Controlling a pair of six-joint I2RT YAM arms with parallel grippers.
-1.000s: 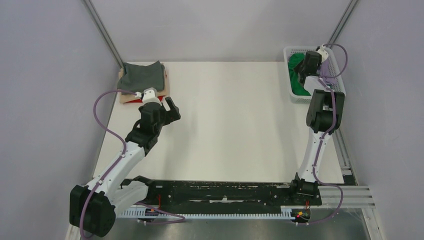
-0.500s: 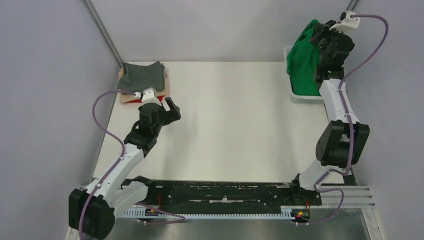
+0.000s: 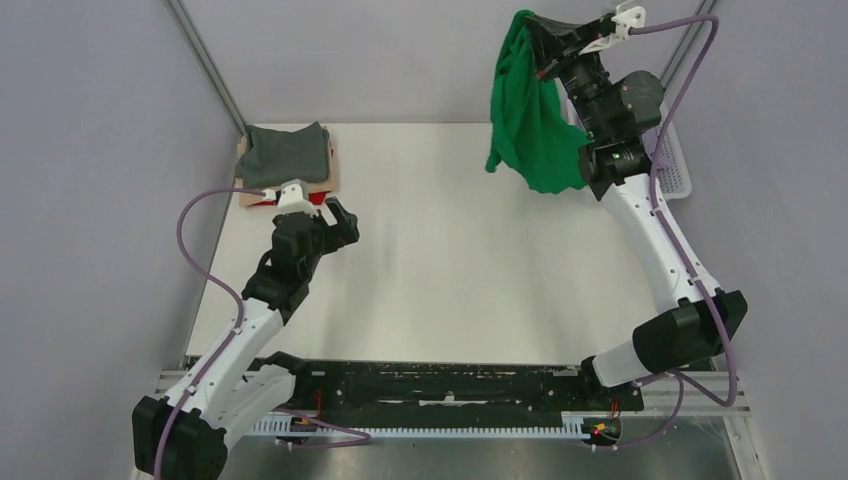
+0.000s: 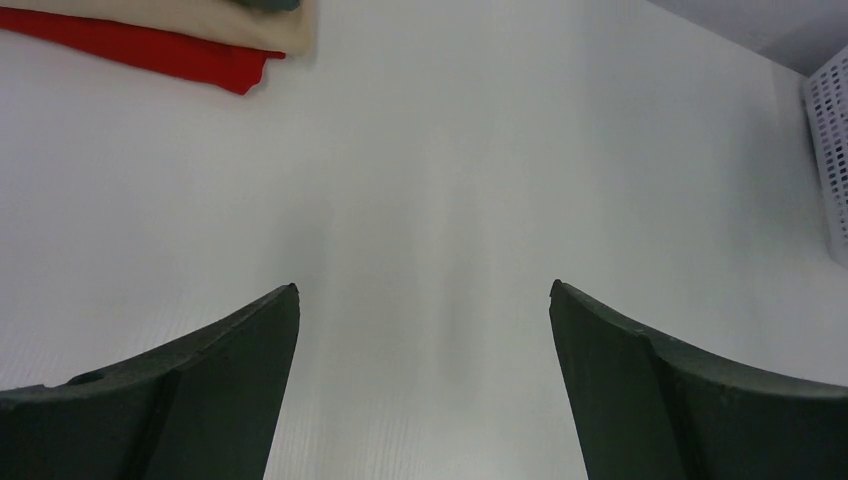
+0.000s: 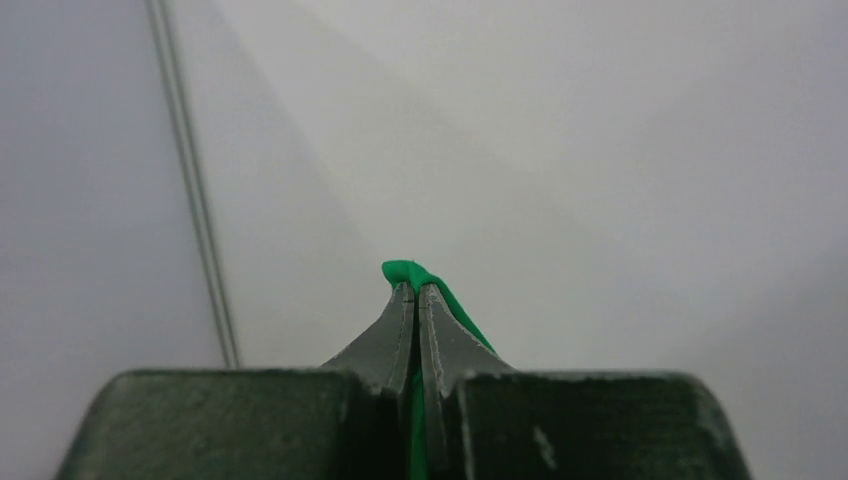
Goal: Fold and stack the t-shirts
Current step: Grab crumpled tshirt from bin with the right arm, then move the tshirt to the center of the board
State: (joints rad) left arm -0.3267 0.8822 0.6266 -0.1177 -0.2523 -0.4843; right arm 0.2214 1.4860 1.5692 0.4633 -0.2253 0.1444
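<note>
Far-left corner of table: a folded stack. The dark grey t-shirt (image 3: 287, 153) lies on top, the tan t-shirt (image 3: 242, 192) shows as an edge beneath it, and the red t-shirt (image 3: 262, 201) pokes out at the near side. In the left wrist view, the tan (image 4: 180, 14) and red (image 4: 150, 52) edges and a bit of the dark grey t-shirt show at the upper left.
Left pincer (image 3: 345, 222): over the table's left part, just near of the stack and touching none of it. Its jaws are spread wide with nothing between them, and bare table surface shows in the gap (image 4: 423, 290).
Table (image 3: 450, 260): white and flat, and the other items are placed against it.
Green t-shirt (image 3: 530, 120): held up in the air over the table's far-right part, hanging bunched in long folds from one pinched point at its top.
Right pincer (image 3: 532, 28): raised high above the table's far-right edge. Its jaws are closed tight on a fold of the green t-shirt (image 5: 405, 270), and cloth peeks out past the tips (image 5: 415, 292).
Basket (image 3: 678, 170): white mesh, at the table's far-right corner, partly hidden behind the right arm. One wall (image 4: 830, 150) shows at the edge of the left wrist view.
</note>
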